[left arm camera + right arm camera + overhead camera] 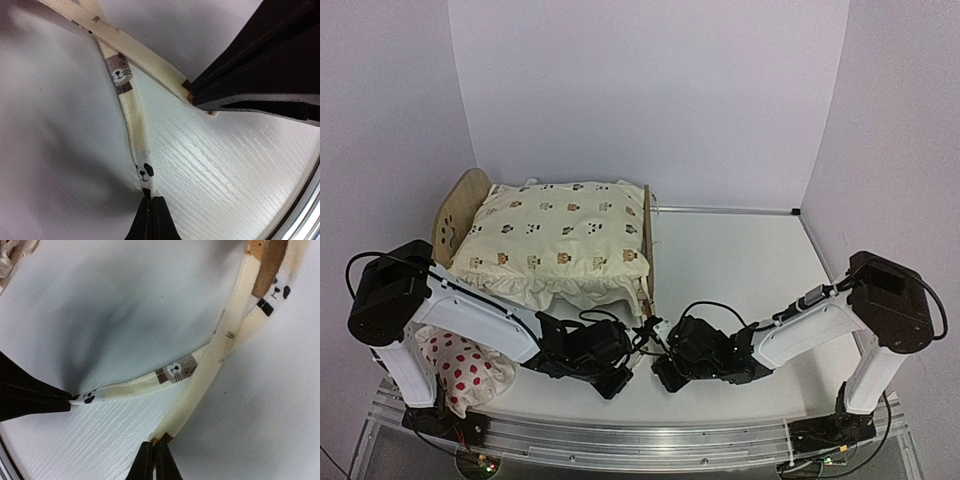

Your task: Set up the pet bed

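Small wooden pet bed [458,215] at the back left of the desk [740,260], upright, footboard [647,245] toward the middle. Carries the cream animal-print cushion [555,235], frilled edge spilling over the near side. Trails two fabric ties from the near footboard corner down onto the desk: a panda-and-cat tie [127,105] and a plainer tie [210,365], crossing close to the wood. Routing of the ties, around the corner post or merely beside it: cannot tell.

Clenched on the very tip of the panda-and-cat tie: left gripper [151,220]. Clenched on the very tip of the plainer tie: right gripper [154,460]. Both pinches shallow, with little fabric between the fingers.

Likely trouble from here:
- Loss of a tie out of so thin a pinch under any pull, and so no knot.
- With too hard a pull, cushion dragged askew, or the light frame slid across the smooth desk.
- With both wrists working so close together in front of the footboard, a knock between them or a snagged cable.
- With the ties knotted beside the post rather than around it, a bow fastening nothing.

Also the spotted pillow [470,370], under the left arm near the front edge: apt to be swept aside by a wide elbow swing.
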Action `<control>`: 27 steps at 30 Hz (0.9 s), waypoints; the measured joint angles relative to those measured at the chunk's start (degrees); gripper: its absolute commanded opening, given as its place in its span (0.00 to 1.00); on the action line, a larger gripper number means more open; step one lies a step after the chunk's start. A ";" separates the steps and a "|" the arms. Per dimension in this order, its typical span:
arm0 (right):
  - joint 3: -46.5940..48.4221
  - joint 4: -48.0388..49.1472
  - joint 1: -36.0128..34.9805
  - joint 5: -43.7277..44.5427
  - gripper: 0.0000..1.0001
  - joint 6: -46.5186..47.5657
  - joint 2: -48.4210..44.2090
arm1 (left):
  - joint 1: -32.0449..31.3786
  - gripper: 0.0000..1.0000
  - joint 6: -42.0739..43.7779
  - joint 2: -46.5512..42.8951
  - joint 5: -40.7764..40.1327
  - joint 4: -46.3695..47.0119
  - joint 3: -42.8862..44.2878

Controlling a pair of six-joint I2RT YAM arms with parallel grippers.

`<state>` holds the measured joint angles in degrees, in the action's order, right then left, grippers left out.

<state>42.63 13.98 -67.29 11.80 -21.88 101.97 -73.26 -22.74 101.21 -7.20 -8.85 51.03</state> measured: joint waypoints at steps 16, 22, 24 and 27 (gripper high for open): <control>-6.05 -0.36 -0.31 2.30 0.20 0.84 -5.47 | 0.01 0.00 0.06 -9.54 -10.92 0.97 -2.60; -5.94 -3.45 -0.24 2.99 0.37 3.40 -7.50 | 0.21 0.00 0.24 -10.32 -12.25 2.05 -3.20; -5.39 -4.25 0.01 3.16 0.42 4.70 -8.65 | 0.21 0.00 0.30 -10.32 -12.32 2.71 -3.20; -3.77 -4.66 1.20 3.27 0.46 6.10 -10.05 | 0.21 0.00 0.42 -10.30 -12.36 3.52 -3.20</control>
<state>38.87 9.32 -66.08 15.07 -15.78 91.93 -73.06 -22.32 90.91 -19.56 -5.33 47.83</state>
